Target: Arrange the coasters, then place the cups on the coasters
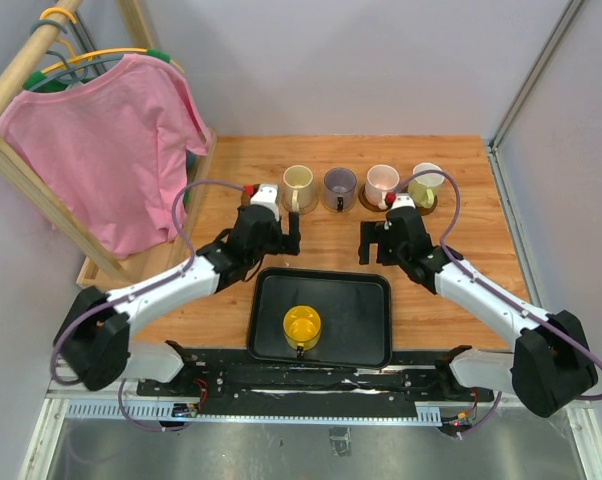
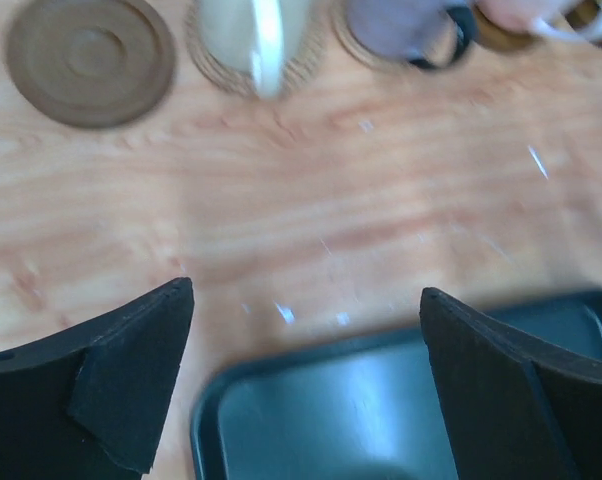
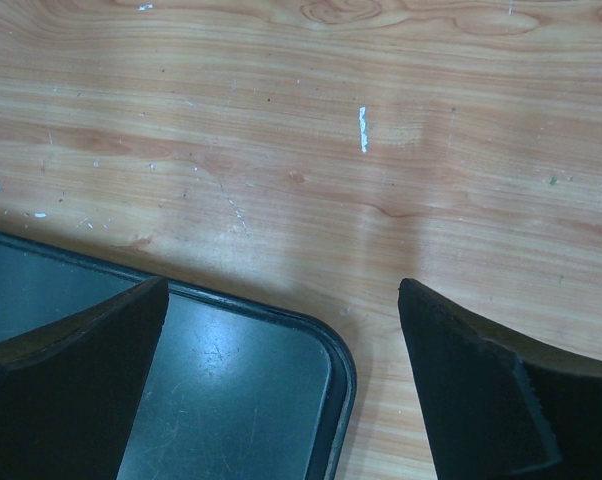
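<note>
Four cups stand in a row at the back: cream-beige (image 1: 298, 182), grey-purple (image 1: 339, 186), pale pink (image 1: 382, 181) and yellow-green (image 1: 427, 183). In the left wrist view the cream cup (image 2: 256, 35) sits on a tan coaster (image 2: 216, 70), the grey-purple cup (image 2: 396, 25) on another, and a dark brown coaster (image 2: 89, 60) lies bare to their left. The yellow cup (image 1: 302, 326) stands in the black tray (image 1: 366, 290). My left gripper (image 1: 273, 238) (image 2: 306, 290) hangs open over the tray's far left corner. My right gripper (image 1: 391, 245) (image 3: 283, 287) is open over its far right corner. Neither holds anything.
A wooden rack with a pink shirt (image 1: 106, 140) stands at the left, its base along the table's left edge. Grey walls close the back and right. The tray's rim (image 3: 341, 360) lies just below both grippers.
</note>
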Tool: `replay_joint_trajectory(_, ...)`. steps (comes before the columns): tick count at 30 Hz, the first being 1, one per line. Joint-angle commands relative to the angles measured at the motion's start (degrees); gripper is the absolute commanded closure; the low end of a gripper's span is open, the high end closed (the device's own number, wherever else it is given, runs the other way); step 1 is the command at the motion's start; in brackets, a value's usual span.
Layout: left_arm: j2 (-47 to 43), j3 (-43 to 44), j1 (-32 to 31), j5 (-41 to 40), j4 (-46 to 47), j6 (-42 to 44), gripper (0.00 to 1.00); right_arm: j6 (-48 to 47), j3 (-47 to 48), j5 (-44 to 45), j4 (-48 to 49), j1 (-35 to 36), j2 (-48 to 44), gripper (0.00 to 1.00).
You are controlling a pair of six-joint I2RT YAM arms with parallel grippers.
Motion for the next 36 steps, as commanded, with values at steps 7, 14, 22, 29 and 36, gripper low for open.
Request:
replay_joint_trajectory(7,-26.1,-13.1,-9.6,7.9,-11.2,-5.7,0.00,0.8,2.7,3.8,-4.1,-3.5,1.3,0.01)
replay_joint_trajectory(14,-31.1,-14.3,-15.4,9.1,-16.6,-11.0,0.00,3.2,0.0,-0.4,-5.0,-7.6,1.3,0.01)
replay_joint_trajectory(22,-24.2,-14.5,-25.4,4.1,-20.6,-14.1,0.00,1.9,-1.8,-2.0,-6.3,-8.3,0.9,0.00)
replay_joint_trajectory(29,-23.0,-15.6,-28.5,5.4,-20.7,-16.1,0.00,1.5,-3.8,-3.8,-6.1,-8.3,-0.3,0.01)
replay_joint_trajectory(36,-22.2,-16.1,-31.4,5.7,-19.6,-15.2,0.00,1.1,-5.1,-6.8,-4.6,-8.3,-0.2,0.02)
